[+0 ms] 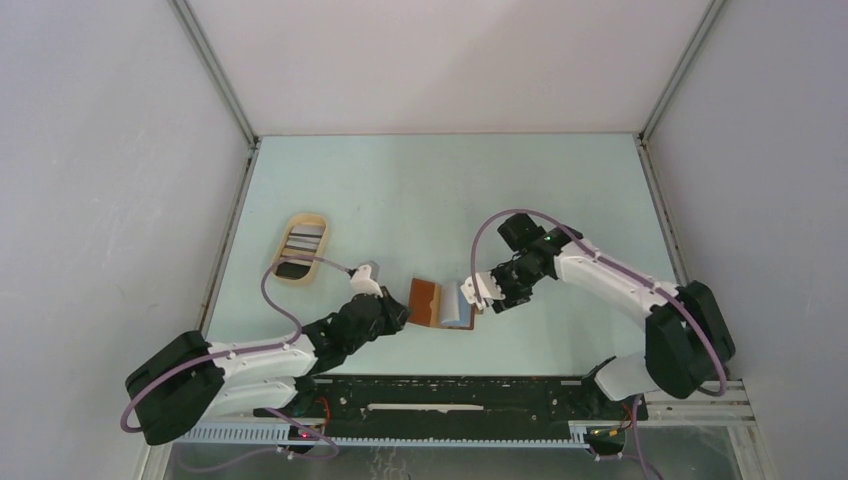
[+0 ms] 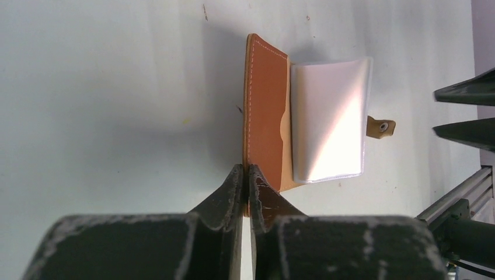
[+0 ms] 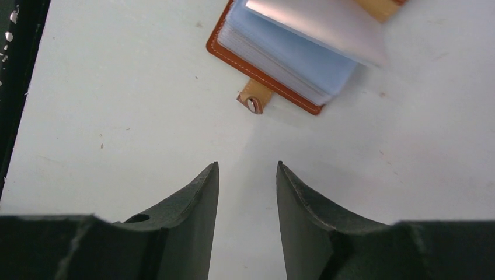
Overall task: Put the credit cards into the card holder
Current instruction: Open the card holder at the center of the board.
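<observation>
I am pinching with my left claw (image 1: 402,311). Its two dark fingers are standing almost together with only a thin slit between them, and they are gripping the near edge of the cover of the small reddish-brown leather folding card holder (image 1: 440,303). The card holder is lying open on the pale green worktop (image 1: 450,180), between my two arms and close to their claws.

In my left wrist view the stitched brown cover is sitting just past my fingertips and casting a soft shadow on the worktop beside it, so it seems to be tilting up rather than lying flat. A glossy clear plastic sleeve (image 2: 330,116) is lying over the other half. A small tan clasp tab with a metal snap (image 2: 380,126) is sticking out from the far edge, pointing toward my other arm.

My right claw (image 1: 474,292) is hovering just beside that tab side of the card holder without touching it. Its fingers are standing well apart and holding nothing, with only bare worktop showing in the gap. From that wrist I am looking at a stack of bluish clear sleeves on the brown back. The top leaf is lifted and blurred.

The thin flat rectangular credit cards (image 1: 304,238) are lying in an oval tan tray (image 1: 308,217), well to the left of the card holder, beyond my left arm. Several grey faces are showing side by side, with a dark one at the near end. I cannot tell whether any sleeve is holding a card.
</observation>
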You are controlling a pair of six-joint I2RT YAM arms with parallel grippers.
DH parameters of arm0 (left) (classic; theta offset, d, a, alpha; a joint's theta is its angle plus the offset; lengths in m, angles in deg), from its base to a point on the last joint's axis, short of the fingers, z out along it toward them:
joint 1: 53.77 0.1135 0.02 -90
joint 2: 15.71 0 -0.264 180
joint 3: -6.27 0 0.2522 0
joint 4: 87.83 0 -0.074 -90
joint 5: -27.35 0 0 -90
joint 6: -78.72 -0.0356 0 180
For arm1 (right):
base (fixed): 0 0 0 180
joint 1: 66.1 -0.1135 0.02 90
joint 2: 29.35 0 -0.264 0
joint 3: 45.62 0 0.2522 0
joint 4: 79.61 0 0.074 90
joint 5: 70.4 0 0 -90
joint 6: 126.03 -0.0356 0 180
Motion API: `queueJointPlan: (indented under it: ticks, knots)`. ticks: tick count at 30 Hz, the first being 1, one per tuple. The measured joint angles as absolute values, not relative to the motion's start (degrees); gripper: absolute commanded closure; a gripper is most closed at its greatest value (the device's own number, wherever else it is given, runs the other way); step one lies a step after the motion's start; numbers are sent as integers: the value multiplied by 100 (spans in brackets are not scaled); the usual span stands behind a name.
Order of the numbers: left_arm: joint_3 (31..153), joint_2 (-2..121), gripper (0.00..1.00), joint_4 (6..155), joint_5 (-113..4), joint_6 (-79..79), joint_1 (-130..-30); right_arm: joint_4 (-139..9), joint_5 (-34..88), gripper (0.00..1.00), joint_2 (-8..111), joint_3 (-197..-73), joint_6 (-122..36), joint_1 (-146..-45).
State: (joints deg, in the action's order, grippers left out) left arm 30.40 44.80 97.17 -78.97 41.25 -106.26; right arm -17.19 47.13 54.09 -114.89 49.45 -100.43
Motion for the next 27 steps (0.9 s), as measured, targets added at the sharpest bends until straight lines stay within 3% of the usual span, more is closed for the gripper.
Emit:
queueJointPlan:
  ticks: [5,8,9,10,13,16,21,27]
  knots:
    - [3003,4373,84,9700,-7844,4129,-10626,-1719,5229,50,4753,-11369,4800,-9851]
    - [3003,4288,77,9700,-7752,4129,-10626,-1784,5897,26,4355,-11342,4256,-9785]
    - [3003,4255,77,9698,-7724,4129,-10626,-1898,6192,24,4237,-11342,3852,-9763]
    - [3003,4224,76,9698,-7698,4125,-10626,-2021,6418,24,4181,-11342,3436,-9761]
    - [2996,4065,77,9671,-7639,4127,-10626,-2283,7006,47,4366,-11415,2394,-9801]
    - [2952,3881,82,9608,-7641,4127,-10626,-2525,6944,56,5096,-11723,1467,-10004]
    - [2913,3767,86,9448,-7667,4132,-10626,-3054,6072,67,5883,-11806,309,-10371]
    - [2913,3872,89,9451,-7709,4129,-10626,-3293,5019,73,6312,-11808,-183,-10681]
